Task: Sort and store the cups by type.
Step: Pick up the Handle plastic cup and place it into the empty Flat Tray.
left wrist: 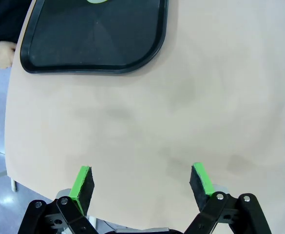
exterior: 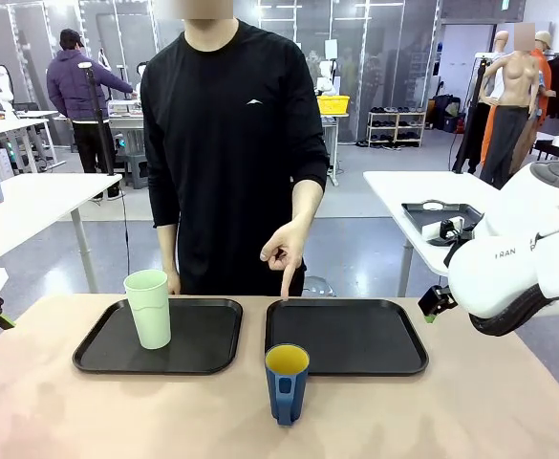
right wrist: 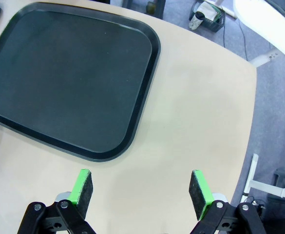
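Left end effector [left wrist: 141, 183] and right end effector [right wrist: 141, 187] gape wide, empty; a hasty reach could topple the blue mug [exterior: 287, 382] or clip the person's hand [exterior: 284, 252]

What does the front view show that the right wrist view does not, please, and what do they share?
Front view adds: a tall mint-green plastic tumbler standing on the left black tray, a dark blue handled mug with a yellow interior on the tan table, and the person's hand pointing down. Right wrist view adds: the open right gripper close up. Shared: the right black tray, the grey floor and that table.
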{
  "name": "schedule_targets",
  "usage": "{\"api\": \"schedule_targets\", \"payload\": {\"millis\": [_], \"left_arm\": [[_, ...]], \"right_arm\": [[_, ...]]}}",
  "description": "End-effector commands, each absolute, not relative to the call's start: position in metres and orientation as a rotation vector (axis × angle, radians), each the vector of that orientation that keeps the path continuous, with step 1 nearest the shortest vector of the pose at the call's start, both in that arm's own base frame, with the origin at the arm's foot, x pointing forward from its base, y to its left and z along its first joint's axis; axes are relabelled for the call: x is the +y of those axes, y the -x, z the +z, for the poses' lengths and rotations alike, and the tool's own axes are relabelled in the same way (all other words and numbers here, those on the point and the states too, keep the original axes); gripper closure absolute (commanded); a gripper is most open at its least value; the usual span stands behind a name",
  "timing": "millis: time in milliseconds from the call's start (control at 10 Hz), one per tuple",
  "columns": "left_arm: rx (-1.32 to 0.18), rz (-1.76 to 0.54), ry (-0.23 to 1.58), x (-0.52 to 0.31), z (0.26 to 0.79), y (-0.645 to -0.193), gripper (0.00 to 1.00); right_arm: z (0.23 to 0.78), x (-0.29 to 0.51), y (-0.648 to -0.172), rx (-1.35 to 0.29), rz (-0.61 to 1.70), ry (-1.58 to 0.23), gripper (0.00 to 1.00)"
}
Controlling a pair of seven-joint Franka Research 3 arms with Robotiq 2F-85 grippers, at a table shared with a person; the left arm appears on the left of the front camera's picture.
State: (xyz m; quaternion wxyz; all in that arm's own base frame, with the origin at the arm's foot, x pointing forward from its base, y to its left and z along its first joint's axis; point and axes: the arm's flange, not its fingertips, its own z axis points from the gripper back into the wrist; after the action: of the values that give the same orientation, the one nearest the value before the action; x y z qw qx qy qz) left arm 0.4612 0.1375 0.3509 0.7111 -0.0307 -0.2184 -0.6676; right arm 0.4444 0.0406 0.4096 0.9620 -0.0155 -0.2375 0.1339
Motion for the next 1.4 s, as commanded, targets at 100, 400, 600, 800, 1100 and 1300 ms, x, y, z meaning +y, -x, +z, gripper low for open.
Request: {"api": "schedule_targets", "payload": {"millis": [100,400,600,800,1100,1300], "left_arm": [[-0.517,-1.493,0.074,0.14,0.351,-0.463,0.0],[-0.517,-1.493,0.074,0.14,0.351,-0.463,0.0],[-0.517,-1.493,0.074,0.14,0.351,-0.463,0.0],[-0.517,-1.493,0.074,0.14,0.351,-0.463,0.0],[-0.517,-1.493,0.074,0.14,0.351,-0.463,0.0],[-0.517,-1.493,0.074,0.14,0.351,-0.463,0.0]], "right_arm": [[0.412,0.045,-0.439,-0.472,0.364,0.042,0.0],[0.425,0.053,-0.419,-0.372,0.742,0.128,0.0],[0.43,0.053,-0.414,-0.256,1.008,0.271,0.0],[0.425,0.055,-0.409,-0.212,1.222,0.359,0.0],[0.423,0.062,-0.401,-0.237,1.448,0.323,0.0],[0.423,0.07,-0.405,-0.185,1.401,0.366,0.0]]}}
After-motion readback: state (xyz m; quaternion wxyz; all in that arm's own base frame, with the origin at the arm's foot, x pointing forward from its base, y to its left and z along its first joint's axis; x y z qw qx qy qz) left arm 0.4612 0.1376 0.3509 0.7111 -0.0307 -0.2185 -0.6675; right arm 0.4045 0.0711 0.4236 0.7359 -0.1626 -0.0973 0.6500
